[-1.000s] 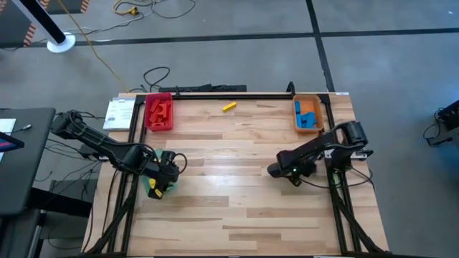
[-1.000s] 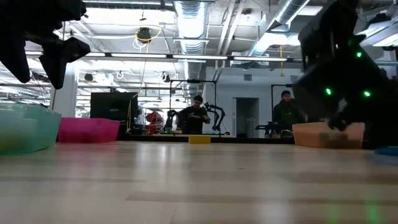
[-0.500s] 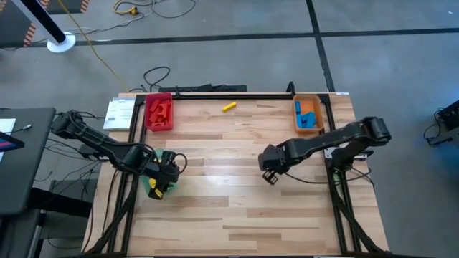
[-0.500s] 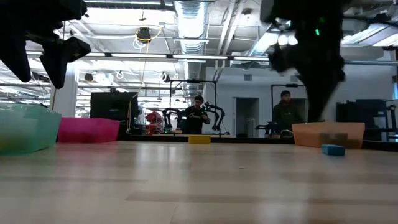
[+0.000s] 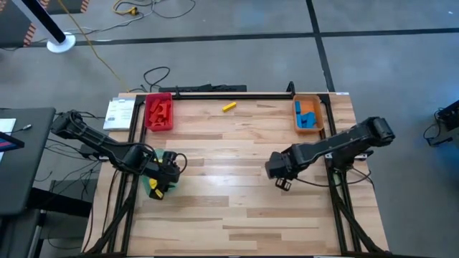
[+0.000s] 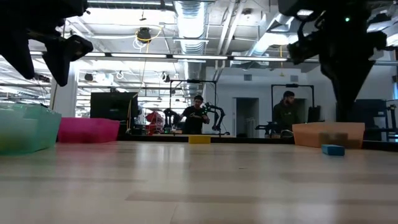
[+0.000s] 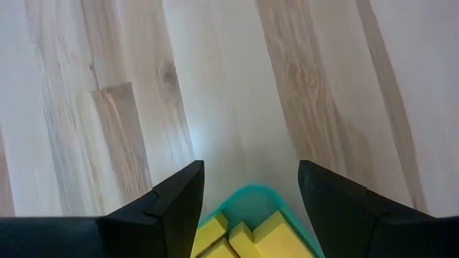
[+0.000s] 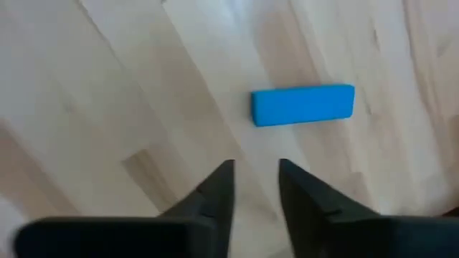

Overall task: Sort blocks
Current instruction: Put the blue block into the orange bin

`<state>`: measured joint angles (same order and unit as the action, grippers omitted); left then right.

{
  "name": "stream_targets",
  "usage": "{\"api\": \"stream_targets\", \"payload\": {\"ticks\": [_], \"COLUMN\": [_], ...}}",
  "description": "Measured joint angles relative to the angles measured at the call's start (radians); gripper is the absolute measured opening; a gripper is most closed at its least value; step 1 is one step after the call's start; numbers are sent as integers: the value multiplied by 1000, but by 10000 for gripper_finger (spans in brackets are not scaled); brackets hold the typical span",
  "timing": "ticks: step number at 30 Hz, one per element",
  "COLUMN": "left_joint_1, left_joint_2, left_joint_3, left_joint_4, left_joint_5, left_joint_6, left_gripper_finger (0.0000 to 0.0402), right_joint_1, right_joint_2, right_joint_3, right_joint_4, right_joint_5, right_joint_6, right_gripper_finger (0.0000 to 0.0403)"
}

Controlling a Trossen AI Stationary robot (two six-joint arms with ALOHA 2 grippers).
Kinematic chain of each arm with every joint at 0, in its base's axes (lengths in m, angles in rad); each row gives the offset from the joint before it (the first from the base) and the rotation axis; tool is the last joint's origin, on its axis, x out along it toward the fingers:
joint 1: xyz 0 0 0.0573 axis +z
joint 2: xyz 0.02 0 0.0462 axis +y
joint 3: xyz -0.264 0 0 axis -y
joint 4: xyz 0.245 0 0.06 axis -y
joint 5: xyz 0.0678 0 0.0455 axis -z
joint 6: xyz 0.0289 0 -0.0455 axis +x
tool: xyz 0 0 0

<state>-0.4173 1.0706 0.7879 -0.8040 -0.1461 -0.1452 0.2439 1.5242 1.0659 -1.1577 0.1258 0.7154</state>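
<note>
A blue block (image 8: 303,105) lies flat on the wood table (image 5: 237,208); it also shows in the low view (image 6: 333,149). My right gripper (image 8: 256,175) hangs above the table beside this block, pointing down. Its fingers stand a little apart with nothing between them, right of the table's middle (image 5: 281,179). My left gripper (image 7: 251,193) stands open above the end of a green tray (image 7: 247,195) with yellow blocks (image 7: 251,233), at the table's left edge (image 5: 163,172). One yellow block (image 5: 229,106) lies flat near the far edge.
A red tray (image 5: 158,111) with red blocks stands at the far left, and an orange tray (image 5: 308,115) with blue blocks at the far right. The middle and near part of the table is bare wood. People stand in the room beyond the table.
My right gripper has risen from close to the table. It swung a little toward the left edge, then back toward the near right, and tipped to point down. The blue block now lies in plain view on the table in the low view.
</note>
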Motion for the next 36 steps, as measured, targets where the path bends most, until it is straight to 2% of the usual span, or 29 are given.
{"api": "stream_targets", "payload": {"ticks": [5,9,13,19,25,30,36], "left_joint_1": [0,0,0,0,0,0,0], "left_joint_2": [0,0,0,0,0,0,0], "left_joint_3": [0,0,0,0,0,0,0], "left_joint_4": [12,10,10,10,11,12,20], "left_joint_5": [0,0,0,0,0,0,0], "left_joint_6": [6,-4,-8,2,2,1,0], "left_gripper_finger": [222,222,222,222,222,222,222], "right_joint_1": [12,33,40,44,44,40,5], "right_joint_2": [65,155,251,347,360,361,362], "right_joint_3": [-4,-4,-4,-4,4,57,75], "right_joint_4": [-17,-12,-13,-37,-46,-68,42], "right_joint_5": [4,4,17,64,116,230,233], "right_joint_6": [-212,-357,-464,-479,-497,-492,-543], "right_gripper_finger": [216,258,265,265,265,265,265]}}
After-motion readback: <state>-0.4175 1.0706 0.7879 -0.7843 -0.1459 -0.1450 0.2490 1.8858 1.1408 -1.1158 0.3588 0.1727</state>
